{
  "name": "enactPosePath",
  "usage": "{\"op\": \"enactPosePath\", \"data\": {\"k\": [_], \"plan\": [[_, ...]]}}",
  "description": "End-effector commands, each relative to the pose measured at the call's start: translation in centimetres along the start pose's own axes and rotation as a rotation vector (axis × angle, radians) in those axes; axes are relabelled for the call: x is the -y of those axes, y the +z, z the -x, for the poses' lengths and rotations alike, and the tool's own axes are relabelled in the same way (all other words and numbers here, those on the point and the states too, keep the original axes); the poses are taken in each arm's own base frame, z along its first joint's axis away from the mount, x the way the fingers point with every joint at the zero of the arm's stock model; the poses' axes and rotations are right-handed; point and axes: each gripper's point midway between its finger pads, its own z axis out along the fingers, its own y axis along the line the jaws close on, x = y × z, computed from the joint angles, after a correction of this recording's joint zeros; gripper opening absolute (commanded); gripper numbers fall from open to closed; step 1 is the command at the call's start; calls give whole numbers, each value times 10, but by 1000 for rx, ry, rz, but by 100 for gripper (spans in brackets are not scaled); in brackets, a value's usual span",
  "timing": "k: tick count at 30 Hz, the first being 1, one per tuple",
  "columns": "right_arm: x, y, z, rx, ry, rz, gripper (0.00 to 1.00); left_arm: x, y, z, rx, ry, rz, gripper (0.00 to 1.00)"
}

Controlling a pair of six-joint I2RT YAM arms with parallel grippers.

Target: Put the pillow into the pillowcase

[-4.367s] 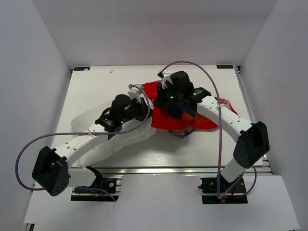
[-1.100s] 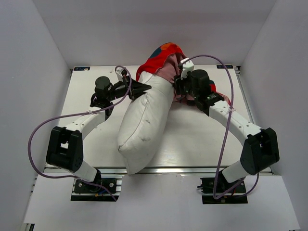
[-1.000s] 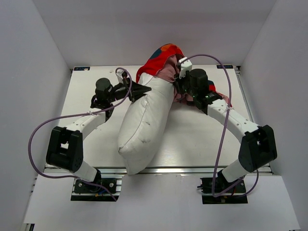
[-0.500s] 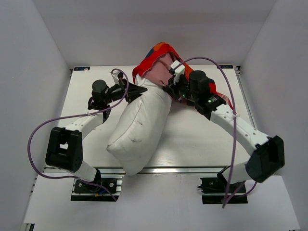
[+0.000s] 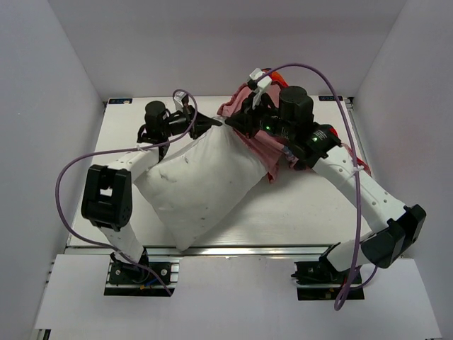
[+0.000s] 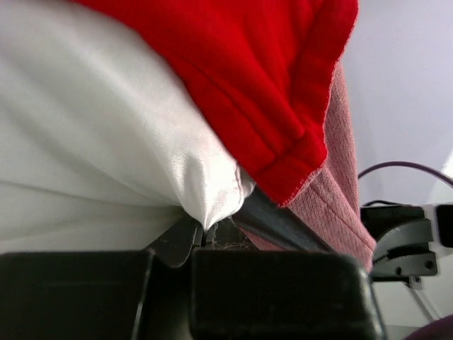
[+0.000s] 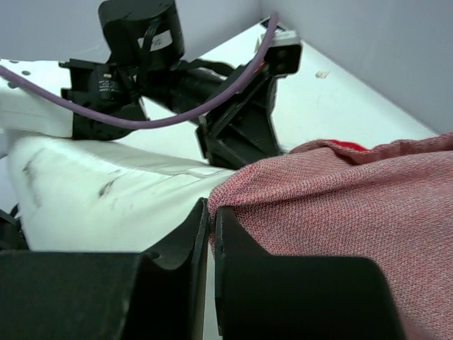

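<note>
left gripper [image 6: 205, 237] is pinching the soft, floppy-looking pillow [image 5: 198, 184] by its corner, right gripper [image 7: 210, 216] is clamping the limp pillowcase [image 5: 272, 145] hem.

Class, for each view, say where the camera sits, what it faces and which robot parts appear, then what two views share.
Top view: above and behind the robot, looking down on the table; left arm and right arm show.
Left wrist: along the left gripper, pinching the pillow beside the red pillowcase.
Right wrist: along the right gripper, shut on the pillowcase's pink edge, facing the left arm.
Shared: both wrist views show pillow and pillowcase.
</note>
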Motion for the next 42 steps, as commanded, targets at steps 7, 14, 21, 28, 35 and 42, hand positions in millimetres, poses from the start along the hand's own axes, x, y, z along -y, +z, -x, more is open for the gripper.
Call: {"op": "enactPosePath", "data": {"k": [7, 14, 21, 28, 35, 42], "plan": [[-2, 17, -18, 2, 156, 24, 0, -5, -29, 104, 273, 294, 340, 25], [48, 34, -123, -205, 272, -79, 0, 16, -125, 138, 545, 436, 677, 71], [61, 85, -102, -170, 245, -64, 8, 30, -124, 80, 452, 730, 774, 68], [64, 90, -15, 14, 39, 9, 77, 12, -98, -45, 294, 1038, 723, 69], [106, 14, -15, 22, 32, 26, 83, -52, -123, -83, 239, 1087, 793, 71], [85, -50, -66, -80, -156, 52, 85, -66, -83, -60, 228, 1306, 968, 76]]}}
